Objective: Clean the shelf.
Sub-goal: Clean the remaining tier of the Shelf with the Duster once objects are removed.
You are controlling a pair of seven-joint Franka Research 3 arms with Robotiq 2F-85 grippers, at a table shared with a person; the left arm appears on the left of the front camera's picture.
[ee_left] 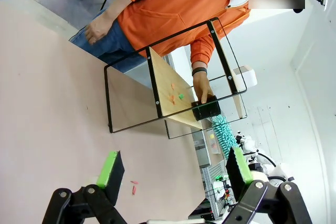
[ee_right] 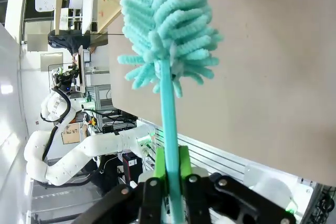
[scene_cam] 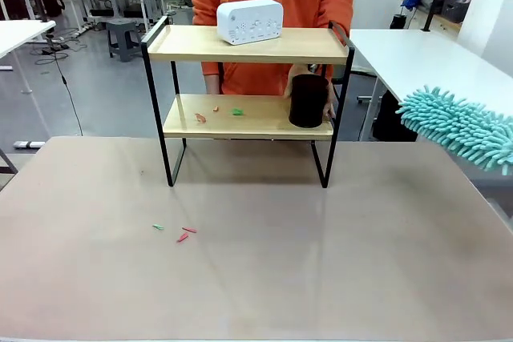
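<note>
Standing at the table's far side, in front of a person in an orange hooded top: one small two-tier shelf (scene_cam: 248, 46) of two light wooden boards in a thin black metal frame, its four legs on the pinkish-beige tabletop (scene_cam: 337, 278). Top board: one white rounded box-shaped device (scene_cam: 249, 21), at about the centre. Lower board: one black cylindrical container (scene_cam: 308, 100) at its right end; its contents cannot be made out from these angles. Also on the lower board, an orange scrap (scene_cam: 199, 118) and a green scrap (scene_cam: 236, 111), left of the container and apart from it. The person's hand (ee_left: 201, 85) is wrapped around the black container, grasping it. On the tabletop on the robot's side of the shelf, a few red and green scraps (scene_cam: 183, 234) lie loose. Right gripper (ee_right: 171, 162): green pads clamped on the thin stem of a teal fluffy chenille duster (scene_cam: 457, 126), whose head hangs in the air right of the shelf, well apart from it. Left gripper (ee_left: 174, 167): fingers spread wide, nothing between them, held above the table and facing the shelf.
</note>
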